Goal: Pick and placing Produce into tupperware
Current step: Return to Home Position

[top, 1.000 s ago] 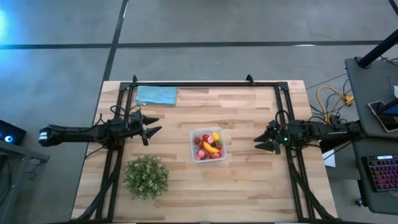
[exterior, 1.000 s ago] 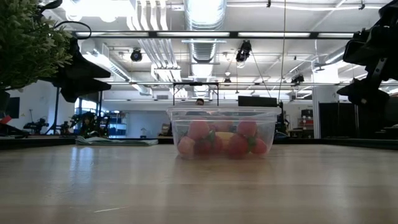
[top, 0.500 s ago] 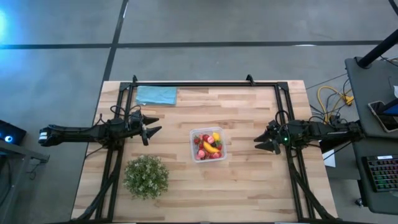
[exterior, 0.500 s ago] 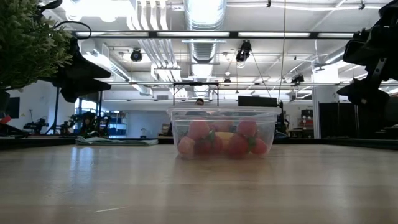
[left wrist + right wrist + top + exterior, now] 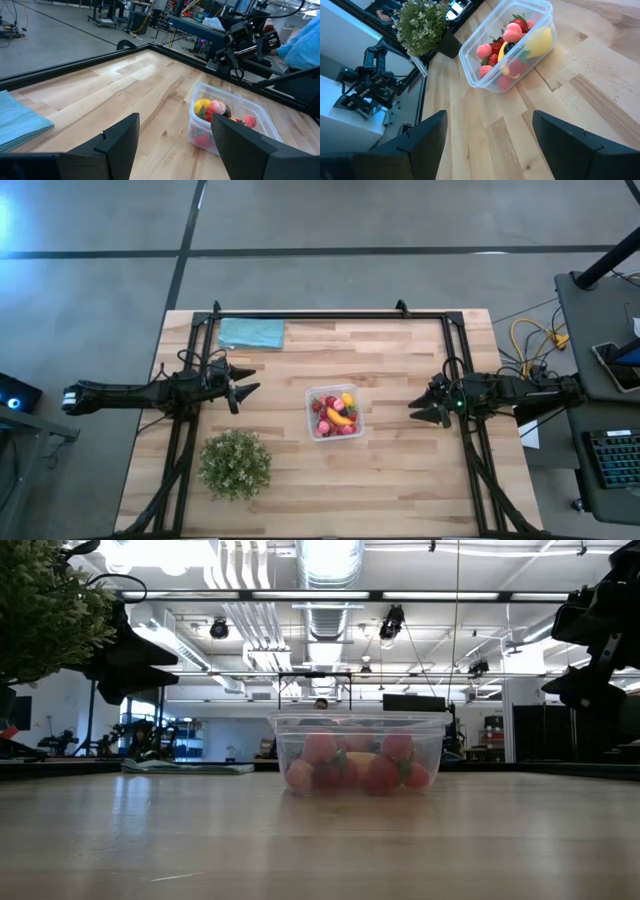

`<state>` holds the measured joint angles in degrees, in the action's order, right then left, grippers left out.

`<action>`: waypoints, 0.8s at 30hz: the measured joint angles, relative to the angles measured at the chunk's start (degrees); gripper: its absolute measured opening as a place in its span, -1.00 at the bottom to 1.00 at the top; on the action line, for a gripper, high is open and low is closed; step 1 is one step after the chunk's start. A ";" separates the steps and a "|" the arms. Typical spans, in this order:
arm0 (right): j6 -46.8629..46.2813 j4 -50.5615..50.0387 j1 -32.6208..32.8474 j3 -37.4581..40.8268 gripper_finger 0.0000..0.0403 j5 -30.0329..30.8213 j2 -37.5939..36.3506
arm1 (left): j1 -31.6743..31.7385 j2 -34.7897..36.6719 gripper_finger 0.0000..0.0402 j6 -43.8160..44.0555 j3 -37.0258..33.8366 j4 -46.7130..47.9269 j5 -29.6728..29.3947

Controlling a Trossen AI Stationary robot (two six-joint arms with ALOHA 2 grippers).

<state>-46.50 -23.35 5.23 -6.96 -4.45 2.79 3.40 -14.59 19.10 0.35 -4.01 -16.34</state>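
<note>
fruit (image 5: 336, 416) heaped inside the clear tub (image 5: 309, 416) near the middle of the table (image 5: 400, 475). left hand (image 5: 245, 392) released, grasping nothing, well apart by the left edge. right hand (image 5: 424, 412) likewise spread and bare, by the right edge. bushy plant (image 5: 235, 464) near the left hand.

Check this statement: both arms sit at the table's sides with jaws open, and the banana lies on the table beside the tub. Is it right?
No. The banana lies inside the tub, as the high view shows. The left arm and right arm do sit at the table's sides, jaws open.
</note>
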 joint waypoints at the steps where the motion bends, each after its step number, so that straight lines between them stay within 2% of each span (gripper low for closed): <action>1: 0.00 0.02 0.00 0.00 0.40 0.00 0.00 | 0.01 0.00 0.16 -0.01 0.01 0.00 0.00; 24: -0.01 0.01 0.00 0.00 0.39 0.00 0.00 | 0.02 0.00 0.16 0.00 0.01 0.00 0.00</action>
<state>-46.52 -23.34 5.23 -6.96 -4.45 2.79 3.42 -14.59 19.10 0.36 -4.01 -16.34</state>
